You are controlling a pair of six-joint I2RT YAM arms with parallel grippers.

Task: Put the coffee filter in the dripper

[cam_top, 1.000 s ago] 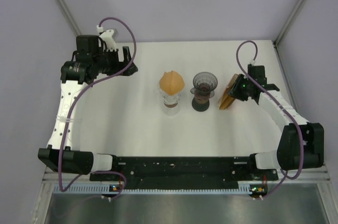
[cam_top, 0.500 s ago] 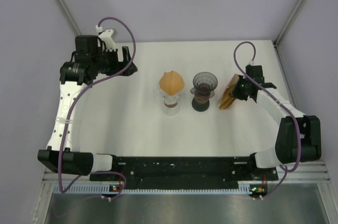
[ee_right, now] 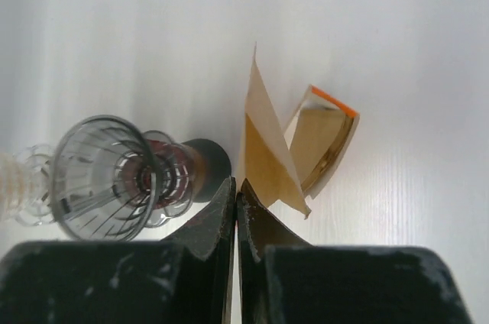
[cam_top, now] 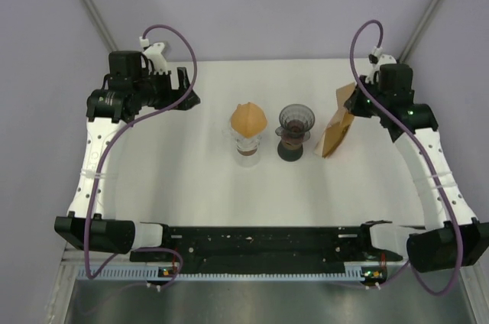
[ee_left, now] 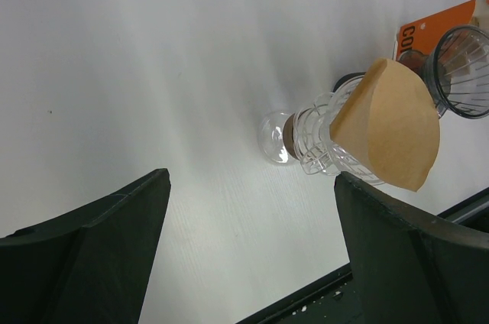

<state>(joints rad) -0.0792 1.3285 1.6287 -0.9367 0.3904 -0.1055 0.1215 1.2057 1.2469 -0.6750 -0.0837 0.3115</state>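
Note:
My right gripper (cam_top: 357,99) is shut on a brown paper coffee filter (cam_top: 344,96), held above the table to the right of the dark ribbed dripper (cam_top: 296,120). In the right wrist view the jaws (ee_right: 237,188) pinch the filter (ee_right: 266,150) at its lower edge, with the empty dripper (ee_right: 103,176) to the left. A second filter (cam_top: 248,118) sits in a clear glass dripper on a clear server, also seen in the left wrist view (ee_left: 388,124). My left gripper (cam_top: 186,89) is open and empty at the far left, well away from both drippers.
An orange-edged pack of brown filters (cam_top: 334,135) lies on the white table right of the dark dripper; it shows in the right wrist view (ee_right: 325,139) under the held filter. Grey walls close in the table on three sides.
My right gripper has risen and pulled back toward the far right, lifting one filter out of the pack. The left arm has not moved.

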